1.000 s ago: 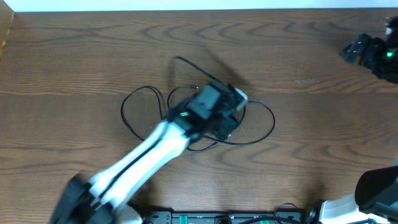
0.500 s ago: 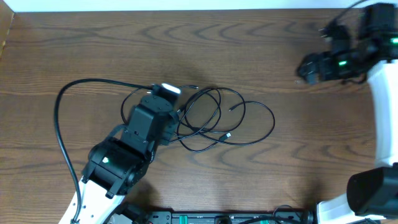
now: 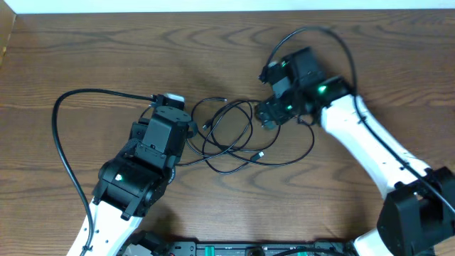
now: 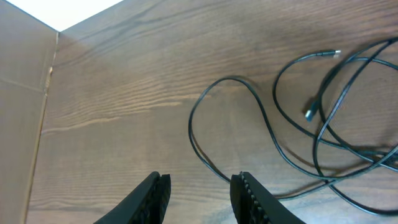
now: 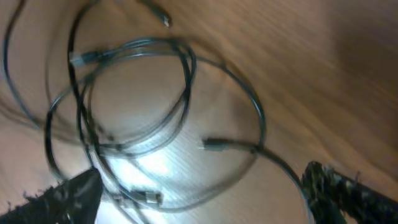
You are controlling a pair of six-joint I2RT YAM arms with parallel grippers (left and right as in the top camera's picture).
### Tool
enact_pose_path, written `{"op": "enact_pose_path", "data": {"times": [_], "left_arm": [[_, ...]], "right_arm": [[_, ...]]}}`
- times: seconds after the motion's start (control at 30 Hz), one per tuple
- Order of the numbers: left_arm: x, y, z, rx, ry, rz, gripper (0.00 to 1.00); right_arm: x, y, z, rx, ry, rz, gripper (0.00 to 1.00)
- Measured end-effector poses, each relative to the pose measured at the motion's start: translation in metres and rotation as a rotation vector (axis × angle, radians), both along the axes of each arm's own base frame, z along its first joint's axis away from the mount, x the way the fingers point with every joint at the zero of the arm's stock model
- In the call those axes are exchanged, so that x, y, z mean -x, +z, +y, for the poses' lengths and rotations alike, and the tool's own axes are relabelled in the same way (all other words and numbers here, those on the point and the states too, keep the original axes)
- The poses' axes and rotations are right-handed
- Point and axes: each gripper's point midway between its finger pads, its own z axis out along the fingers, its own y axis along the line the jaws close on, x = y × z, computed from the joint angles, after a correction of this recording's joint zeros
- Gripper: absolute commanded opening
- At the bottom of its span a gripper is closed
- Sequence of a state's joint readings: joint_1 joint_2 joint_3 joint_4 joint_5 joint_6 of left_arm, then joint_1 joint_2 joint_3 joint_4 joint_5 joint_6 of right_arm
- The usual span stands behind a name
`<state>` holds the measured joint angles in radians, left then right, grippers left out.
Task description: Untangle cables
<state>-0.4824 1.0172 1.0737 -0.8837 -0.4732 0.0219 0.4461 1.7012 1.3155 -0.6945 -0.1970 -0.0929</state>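
1. I see the cables (image 3: 249,131) lying in a loose coil on the middle of the table (image 3: 106,43).
2. My left gripper (image 3: 173,102) sits just beside the coil's left edge. My right gripper (image 3: 266,117) is over its far right part, so the coil lies between them.
3. From the left wrist, one loop (image 4: 190,121) lies just ahead of the fingers, with the rest of the coil to its right.
4. A plug end (image 3: 261,153) lies on the coil's near side.
5. The left arm's wire (image 3: 60,135) arcs out left, well apart from the coil.

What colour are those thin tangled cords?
The thin tangled cords are black, clearest in the left wrist view.
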Motion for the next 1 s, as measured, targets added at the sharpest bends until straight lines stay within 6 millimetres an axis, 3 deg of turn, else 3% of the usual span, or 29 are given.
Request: {"op": "enact_pose_path", "data": {"times": [0.3, 0.37, 0.5, 0.63, 0.73, 0.83, 0.87, 1.0], "left_arm": [[0.0, -0.002, -0.006, 0.029, -0.018, 0.008, 0.38], [0.0, -0.003, -0.008, 0.039, -0.025, 0.013, 0.38], [0.001, -0.003, -0.01, 0.048, -0.03, 0.016, 0.38], [0.001, -0.004, -0.011, 0.056, -0.032, 0.018, 0.38], [0.001, -0.004, -0.012, 0.061, -0.036, 0.021, 0.38], [0.001, -0.004, -0.012, 0.066, -0.035, 0.022, 0.38], [0.001, -0.004, -0.012, 0.067, -0.034, 0.021, 0.38], [0.001, -0.004, -0.012, 0.068, -0.034, 0.021, 0.38]], "right_arm": [[0.012, -0.058, 0.027, -0.152, -0.237, 0.008, 0.93], [0.019, -0.066, 0.036, -0.198, -0.271, 0.018, 0.86], [0.034, -0.073, 0.054, -0.252, -0.314, 0.047, 0.8], [0.045, -0.077, 0.063, -0.249, -0.337, 0.062, 0.91], [0.052, -0.077, 0.072, -0.252, -0.335, 0.068, 0.78], [0.058, -0.077, 0.077, -0.253, -0.329, 0.073, 0.53], [0.059, -0.077, 0.079, -0.255, -0.329, 0.075, 0.5], [0.057, -0.077, 0.077, -0.239, -0.343, 0.055, 0.56]]}}
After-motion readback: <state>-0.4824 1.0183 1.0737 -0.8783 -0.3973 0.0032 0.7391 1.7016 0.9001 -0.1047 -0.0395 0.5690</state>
